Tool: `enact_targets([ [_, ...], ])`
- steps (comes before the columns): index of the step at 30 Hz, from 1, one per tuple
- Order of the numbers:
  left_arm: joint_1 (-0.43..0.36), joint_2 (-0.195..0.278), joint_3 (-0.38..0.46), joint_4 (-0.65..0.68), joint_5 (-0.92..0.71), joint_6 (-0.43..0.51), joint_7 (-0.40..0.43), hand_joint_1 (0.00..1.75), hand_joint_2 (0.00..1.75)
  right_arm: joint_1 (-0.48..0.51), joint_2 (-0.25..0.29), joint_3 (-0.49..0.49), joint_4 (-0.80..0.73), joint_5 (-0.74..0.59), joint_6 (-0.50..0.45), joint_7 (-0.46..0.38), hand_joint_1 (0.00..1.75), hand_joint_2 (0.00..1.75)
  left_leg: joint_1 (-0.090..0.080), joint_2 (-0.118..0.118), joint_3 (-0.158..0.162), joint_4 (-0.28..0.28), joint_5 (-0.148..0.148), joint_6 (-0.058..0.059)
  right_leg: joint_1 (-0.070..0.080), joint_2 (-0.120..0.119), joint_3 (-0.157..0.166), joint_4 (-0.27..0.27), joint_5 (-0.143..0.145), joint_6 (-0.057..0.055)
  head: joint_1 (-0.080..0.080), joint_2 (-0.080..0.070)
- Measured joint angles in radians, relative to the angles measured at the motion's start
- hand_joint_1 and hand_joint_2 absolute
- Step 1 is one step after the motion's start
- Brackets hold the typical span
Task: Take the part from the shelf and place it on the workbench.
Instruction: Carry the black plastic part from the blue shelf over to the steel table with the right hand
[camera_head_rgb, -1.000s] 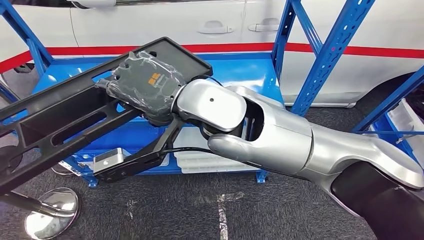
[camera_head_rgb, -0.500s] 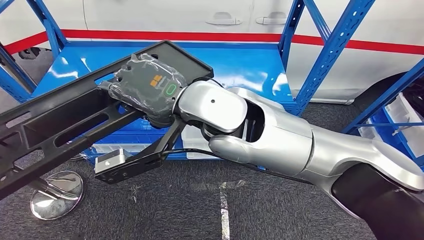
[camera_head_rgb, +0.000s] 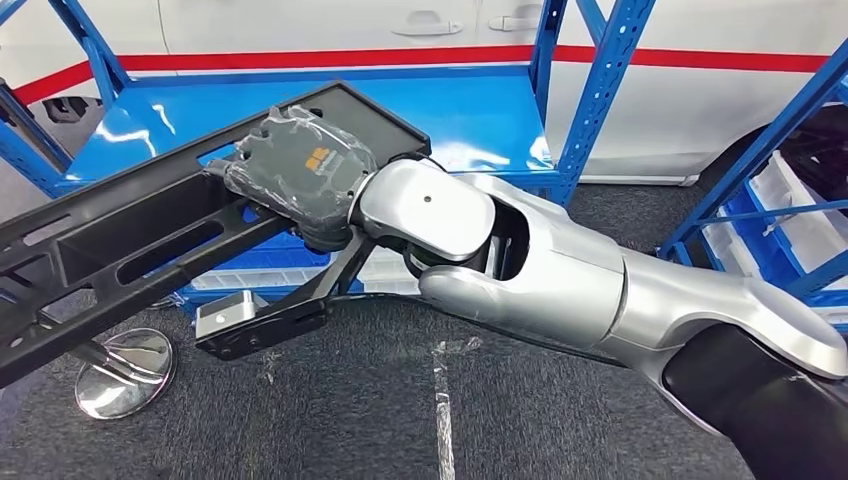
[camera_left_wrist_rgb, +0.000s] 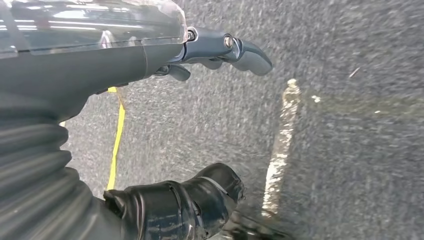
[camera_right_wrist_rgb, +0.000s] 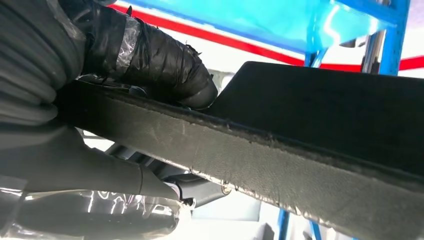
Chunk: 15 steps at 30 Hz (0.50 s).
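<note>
The part (camera_head_rgb: 120, 250) is a long black plastic frame with slots and a flat plate at its far end. It hangs in the air across the left half of the head view, above the floor and in front of the blue shelf (camera_head_rgb: 480, 120). My right hand (camera_head_rgb: 295, 175), wrapped in clear film, grips the part near the plate end. In the right wrist view the taped thumb (camera_right_wrist_rgb: 160, 60) presses on the part's edge (camera_right_wrist_rgb: 300, 155). My left hand (camera_left_wrist_rgb: 150, 55) hangs over the grey floor, its fingers (camera_left_wrist_rgb: 235, 47) apart and holding nothing.
A blue steel rack with uprights (camera_head_rgb: 595, 100) stands ahead, and a white car with a red stripe (camera_head_rgb: 700, 60) is behind it. White bins (camera_head_rgb: 790, 210) sit on the rack at right. A round chrome base (camera_head_rgb: 125, 372) and worn tape marks (camera_head_rgb: 440, 400) are on the floor.
The whole picture has shifted, so the camera moved: rack and car lie differently behind the arm. My right hand keeps the same grip on the part.
</note>
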Motion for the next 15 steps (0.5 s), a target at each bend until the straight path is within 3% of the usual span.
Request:
enact_targets([
  [1, 0.0, 0.0, 0.0, 0.0, 0.0, 0.0, 0.0, 0.0, 1.75, 0.001, 0.0, 0.0, 0.001, 0.0, 0.0, 0.0, 1.75, 1.75, 0.0, 0.0, 0.009, 0.019, 0.013, 0.0, 0.002, 0.0, -0.015, 0.004, 0.008, 0.0, 0.0, 0.0],
  [2, 0.0, 0.0, 0.0, 0.0, 0.0, 0.0, 0.001, 0.0, 1.75, 0.002, 0.0, 0.0, 0.001, -0.001, 0.0, 0.0, 1.75, 1.75, -0.001, 0.0, 0.034, 0.003, 0.041, 0.001, 0.003, 0.0, -0.03, 0.009, 0.016, 0.001, 0.0, 0.0],
  [4, -0.002, 0.0, 0.0, 0.0, 0.0, 0.0, 0.002, 0.0, 1.75, 0.002, 0.0, 0.0, 0.001, -0.001, -0.001, 0.0, 1.75, 1.75, -0.003, 0.0, 0.122, -0.106, 0.074, 0.003, 0.005, 0.001, -0.058, 0.022, 0.028, 0.007, -0.001, 0.0],
  [6, -0.005, 0.0, 0.0, 0.0, 0.0, 0.0, 0.003, 0.0, 1.75, 0.002, 0.0, 0.0, 0.002, -0.001, -0.001, 0.0, 1.75, 1.75, -0.009, -0.002, 0.191, -0.214, 0.058, 0.01, 0.008, 0.0, -0.075, 0.034, 0.039, 0.015, 0.0, 0.0],
  [7, -0.005, 0.0, 0.0, 0.0, 0.0, 0.0, 0.003, 0.0, 1.75, 0.002, -0.001, 0.0, 0.002, -0.001, -0.001, 0.0, 1.75, 1.75, -0.012, -0.003, 0.202, -0.237, 0.048, 0.015, 0.01, 0.0, -0.08, 0.035, 0.046, 0.019, 0.001, 0.0],
  [9, -0.003, -0.001, 0.0, 0.0, 0.0, 0.0, 0.003, 0.0, 1.75, 0.003, -0.001, 0.0, 0.003, -0.001, -0.001, 0.0, 1.75, 1.75, -0.009, -0.001, 0.192, -0.244, 0.058, 0.028, 0.01, 0.002, -0.087, 0.037, 0.055, 0.027, 0.001, 0.0],
  [11, -0.003, -0.001, 0.0, 0.0, 0.0, 0.0, 0.003, 0.0, 1.75, 0.003, -0.001, 0.0, 0.004, -0.001, -0.001, 0.0, 1.75, 1.75, -0.004, 0.003, 0.175, -0.246, 0.077, 0.046, 0.009, 0.006, -0.106, 0.075, 0.009, 0.039, 0.005, 0.0],
  [13, -0.003, -0.001, 0.0, 0.0, 0.0, 0.0, 0.003, 0.0, 1.75, 0.004, -0.002, 0.0, 0.004, -0.001, -0.001, 0.0, 1.75, 1.75, -0.003, 0.005, 0.153, -0.247, 0.095, 0.058, 0.002, 0.007, -0.138, 0.183, -0.084, 0.05, 0.009, 0.0],
  [14, -0.003, -0.001, 0.0, 0.0, 0.0, 0.0, 0.004, 0.0, 1.75, 0.004, -0.002, 0.0, 0.005, -0.001, -0.001, 0.0, 1.75, 1.75, -0.003, 0.005, 0.142, -0.246, 0.104, 0.06, -0.001, 0.007, -0.152, 0.245, -0.121, 0.053, 0.009, 0.0],
  [15, -0.003, -0.001, 0.0, 0.0, 0.0, 0.0, 0.006, 0.0, 1.75, 0.005, -0.002, 0.0, 0.005, -0.001, -0.001, 0.0, 1.75, 1.75, -0.003, 0.005, 0.13, -0.246, 0.113, 0.06, -0.004, 0.007, -0.157, 0.293, -0.138, 0.055, 0.009, 0.0],
])
